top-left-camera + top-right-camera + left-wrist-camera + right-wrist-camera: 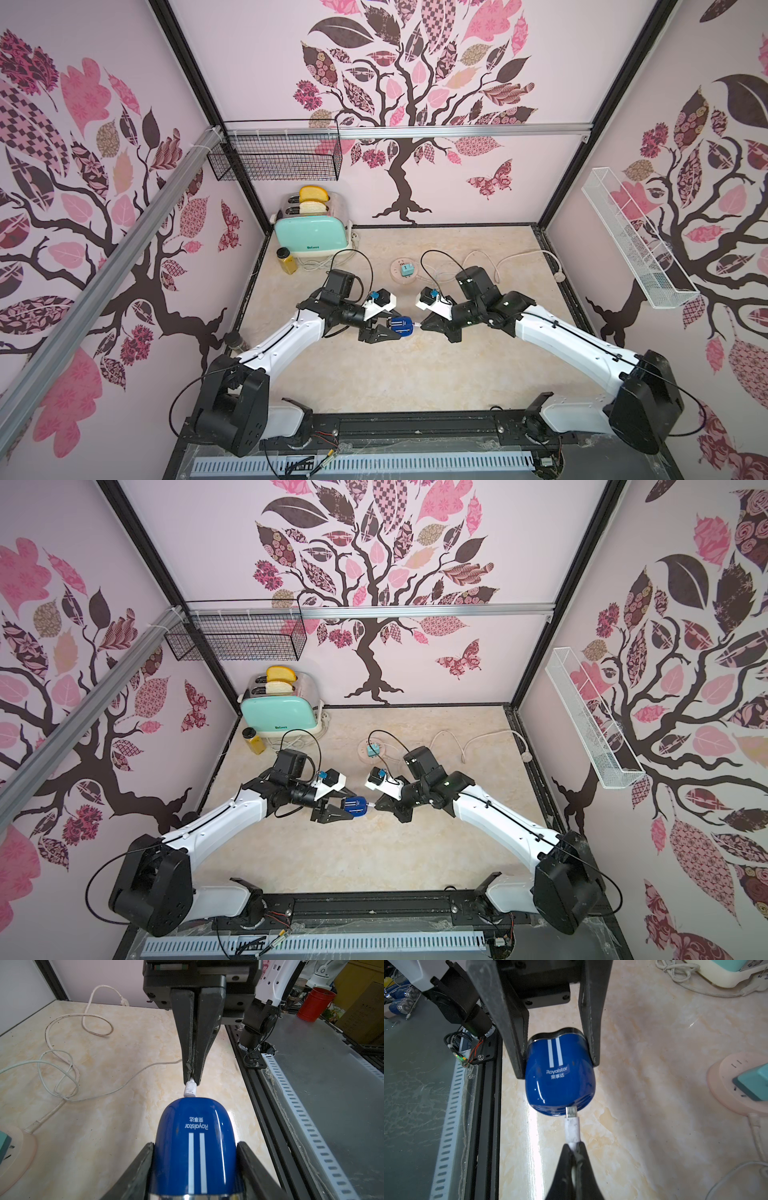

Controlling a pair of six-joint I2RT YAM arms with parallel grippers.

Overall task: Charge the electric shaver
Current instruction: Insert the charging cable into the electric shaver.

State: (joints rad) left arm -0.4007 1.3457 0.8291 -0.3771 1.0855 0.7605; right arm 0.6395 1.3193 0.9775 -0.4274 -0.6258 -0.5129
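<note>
Left gripper (pixel 195 1145) grasping electric shaver (pixel 194 1126), right gripper (pixel 574 1146) clenched on white plug (pixel 572 1128) at shaver's base (metal tip (pixel 571 1112) shows in right wrist view only)

left arm (pixel 286 337) and right arm (pixel 557 332) angled inward, left fingers (pixel 378 333) part-spread in a clamp, right fingers (pixel 434 324) pinched tight, tips nearly meeting

Nearest the base rail (pixel 415 424), the left arm (pixel 286 344) and right arm (pixel 557 332) had bulky black motor housings. Beyond these came white shells dotted with dark screw heads, with thin black cables looping alongside. Farthest from the rail, the left gripper (pixel 394 326) and right gripper (pixel 423 326) had matte black wedge fingers under white camera brackets, each seemingly carrying a blue connector.
</note>
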